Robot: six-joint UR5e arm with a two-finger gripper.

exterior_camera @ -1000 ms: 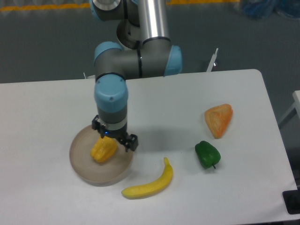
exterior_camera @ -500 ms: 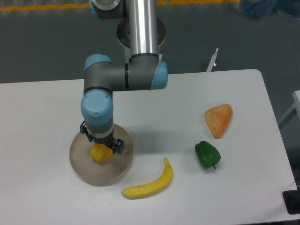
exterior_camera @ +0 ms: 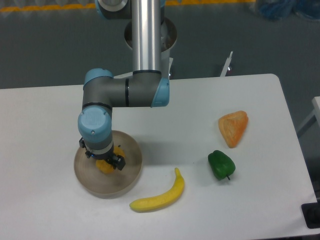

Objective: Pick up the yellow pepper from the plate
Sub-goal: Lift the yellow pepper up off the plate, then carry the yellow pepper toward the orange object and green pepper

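My two-finger gripper (exterior_camera: 103,161) sits low over the round, flat beige-tan plate (exterior_camera: 85,176), with my wrist hiding most of what lies beneath it. The small, lumpy golden-yellow pepper (exterior_camera: 106,166) rests on the plate near its centre, only partly visible below my wrist; I cannot tell its long axis or where its stem points. I also cannot tell whether my jaws are pressing on the pepper. The plate stands on the smooth white table (exterior_camera: 45,120), well inside its edges. A long curved yellow banana (exterior_camera: 160,196) lies just beside the plate's right rim. A glossy green bell pepper (exterior_camera: 221,165) and an orange wedge-shaped pepper (exterior_camera: 233,127) lie well apart to the right.
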